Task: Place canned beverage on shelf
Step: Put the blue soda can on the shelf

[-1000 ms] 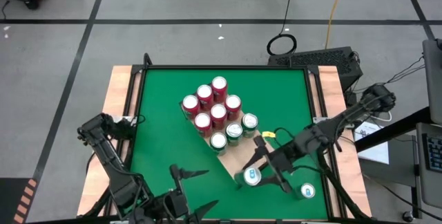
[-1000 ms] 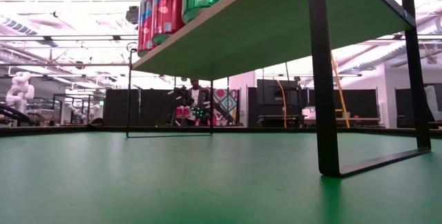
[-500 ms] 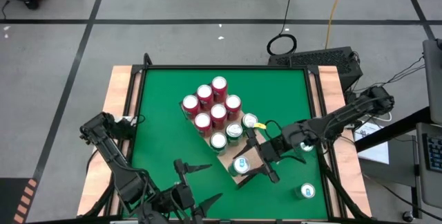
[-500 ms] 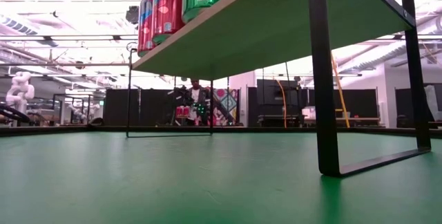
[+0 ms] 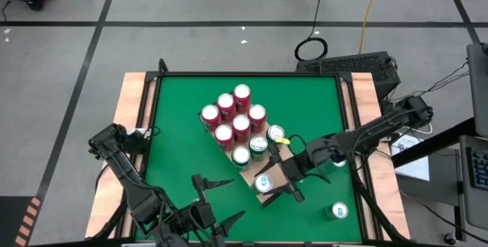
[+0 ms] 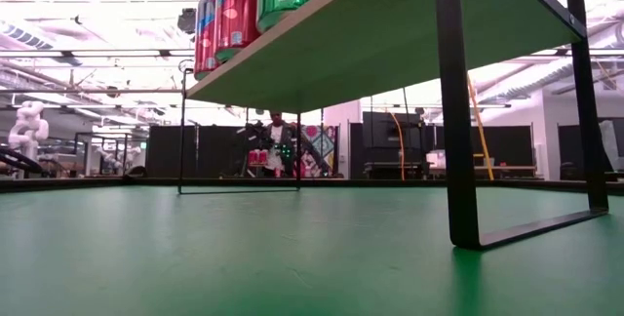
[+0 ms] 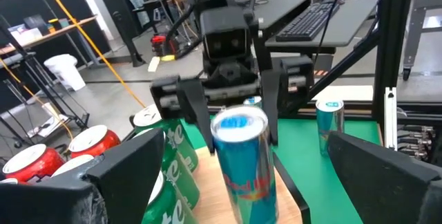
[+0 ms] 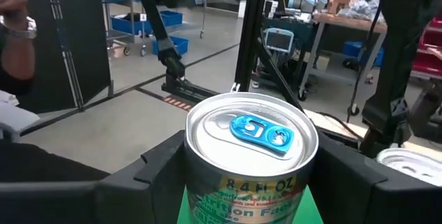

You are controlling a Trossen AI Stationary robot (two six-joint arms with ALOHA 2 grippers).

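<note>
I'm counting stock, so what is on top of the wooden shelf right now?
On the shelf: six red cans, three green cans, and a blue-tab can in the right gripper. Whether it touches the board is hidden.

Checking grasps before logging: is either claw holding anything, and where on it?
The right claw holds a blue can by its sides, near the top. The left claw is empty.

Right gripper point(image 5: 268, 187) reached in low from the right side, fingers clamped either side of something, apparently upright; left gripper point(image 5: 223, 200) parked at the near edge, fingers spread wide, holding nothing.
</note>
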